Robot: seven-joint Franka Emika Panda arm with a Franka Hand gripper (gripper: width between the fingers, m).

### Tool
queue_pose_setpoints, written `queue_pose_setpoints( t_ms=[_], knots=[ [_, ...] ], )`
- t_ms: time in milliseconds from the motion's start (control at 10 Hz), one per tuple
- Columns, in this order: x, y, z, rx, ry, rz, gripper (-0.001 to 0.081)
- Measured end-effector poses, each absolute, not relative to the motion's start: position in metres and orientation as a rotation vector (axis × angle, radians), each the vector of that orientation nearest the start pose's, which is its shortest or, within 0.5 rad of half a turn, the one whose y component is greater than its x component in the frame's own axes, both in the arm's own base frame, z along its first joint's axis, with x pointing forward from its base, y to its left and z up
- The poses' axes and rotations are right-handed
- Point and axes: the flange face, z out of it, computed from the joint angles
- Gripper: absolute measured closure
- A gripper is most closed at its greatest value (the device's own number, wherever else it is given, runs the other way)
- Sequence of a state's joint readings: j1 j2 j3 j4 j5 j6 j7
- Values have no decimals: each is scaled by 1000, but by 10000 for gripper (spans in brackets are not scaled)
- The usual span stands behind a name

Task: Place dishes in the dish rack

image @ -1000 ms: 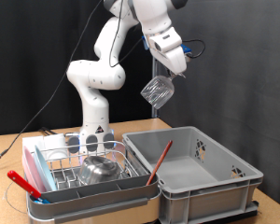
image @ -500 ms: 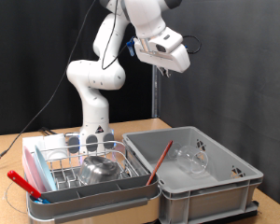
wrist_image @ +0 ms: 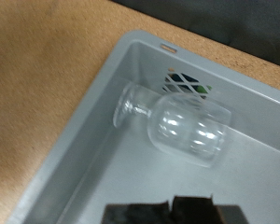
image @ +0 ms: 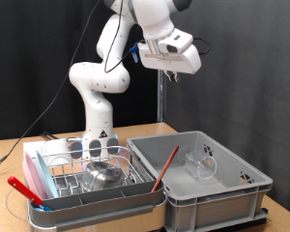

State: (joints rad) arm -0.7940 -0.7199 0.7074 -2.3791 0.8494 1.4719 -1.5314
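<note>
My gripper (image: 170, 75) hangs high above the grey plastic crate (image: 232, 193), shut and empty. Its dark fingertips (wrist_image: 203, 209) show at the wrist view's edge. A clear stemmed glass (image: 200, 164) lies on its side on the crate's floor, directly under the hand, and it also shows in the wrist view (wrist_image: 177, 123). The shiny steel bowl (image: 104, 175) sits in the wire dish rack (image: 63, 166) at the exterior view's left. A white cup (image: 97, 147) seems to stand at the rack's back.
A red stick (image: 165, 166) stands in the right end of the rack's front trough. A red-handled utensil (image: 19, 187) pokes out of the rack's front trough. The robot's base (image: 99, 121) stands behind the rack. Wooden table (wrist_image: 47, 56) surrounds the crate.
One second ago the gripper held the glass in the air. It let go, the glass dropped into the grey crate, and the hand tilted level.
</note>
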Motion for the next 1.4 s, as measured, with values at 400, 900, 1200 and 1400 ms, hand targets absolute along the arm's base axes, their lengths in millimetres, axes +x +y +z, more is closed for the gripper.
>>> queue_pose_setpoints(
  t_ms=[400,900,1200,1400],
  knots=[
    [385,91,464,-1995,-1974,-58,801],
    [387,91,449,-1854,-2164,19,801],
    [368,92,434,-1755,-2232,48,801],
    [352,96,430,-1780,-2259,68,801]
  ],
)
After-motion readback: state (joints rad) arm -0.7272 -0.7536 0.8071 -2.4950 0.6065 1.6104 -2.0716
